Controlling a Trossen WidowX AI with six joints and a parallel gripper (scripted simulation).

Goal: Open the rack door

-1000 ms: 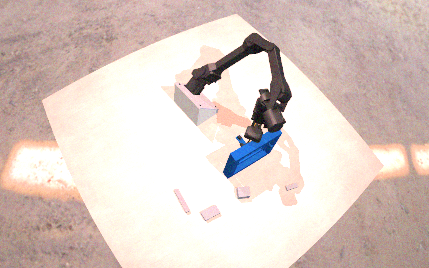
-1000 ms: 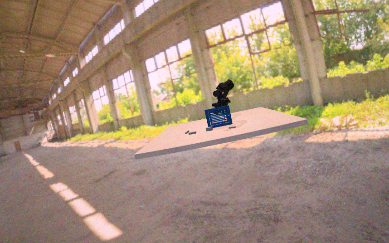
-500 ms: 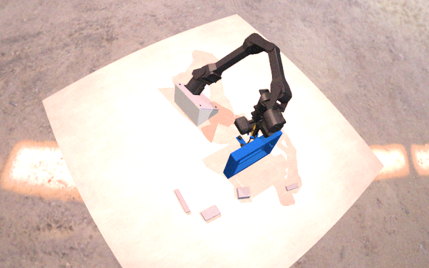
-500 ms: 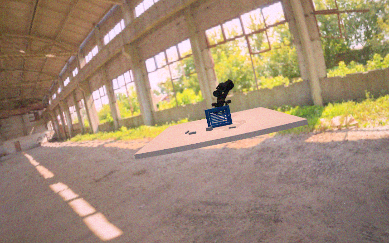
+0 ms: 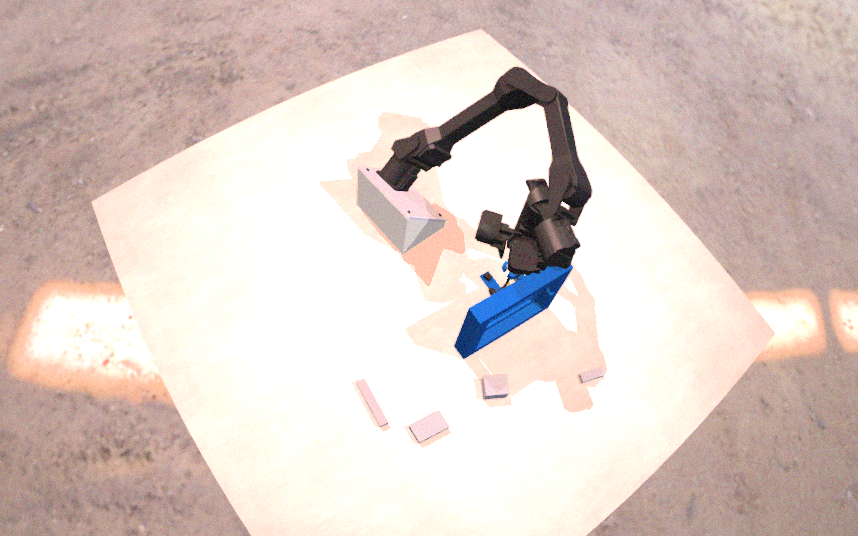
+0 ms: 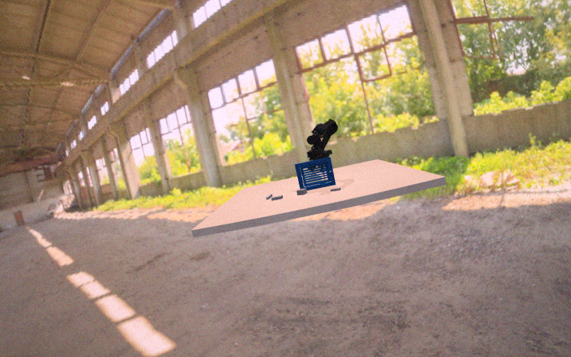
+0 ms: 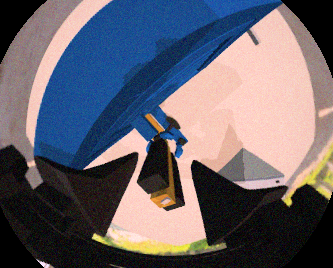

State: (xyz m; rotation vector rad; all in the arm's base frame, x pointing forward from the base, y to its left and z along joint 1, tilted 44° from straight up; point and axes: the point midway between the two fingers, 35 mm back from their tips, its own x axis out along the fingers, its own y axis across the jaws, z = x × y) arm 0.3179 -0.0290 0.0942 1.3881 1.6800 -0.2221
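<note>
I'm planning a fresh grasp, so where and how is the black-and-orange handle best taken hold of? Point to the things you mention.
Probably on the long shaft of the black-and-orange handle [image 7: 157, 162], short of the small blue parts [image 7: 179, 150] [image 5: 491, 284] at its far end. Come in from the free end that faces the wrist camera, closing across the dark flanks: the shaft is long and narrow, and that end sticks out.

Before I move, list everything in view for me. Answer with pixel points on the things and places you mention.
blocks [image 5: 429, 426] [image 6: 301, 192]: four, pale grey-pink from above, on the table
rack [image 5: 519, 289] [image 6: 299, 176] [image 7: 98, 65]: one, blue, upright on the table
handle [image 7: 160, 167]: one, black and orange, between the fingers
table [image 5: 219, 332] [image 6: 243, 208] [image 7: 273, 100]: one, pale, under the rack
wall [image 6: 199, 110]: one, tan, behind
grass: patches, green, beyond the table
floor [image 5: 52, 99] [image 6: 234, 288]: one, brown-grey, around
mount [image 5: 382, 206] [image 7: 255, 167]: one, grey, under the arm
arm [image 5: 472, 123] [image 6: 319, 139]: one, black, above the rack
fingers: two, black, apart
</note>
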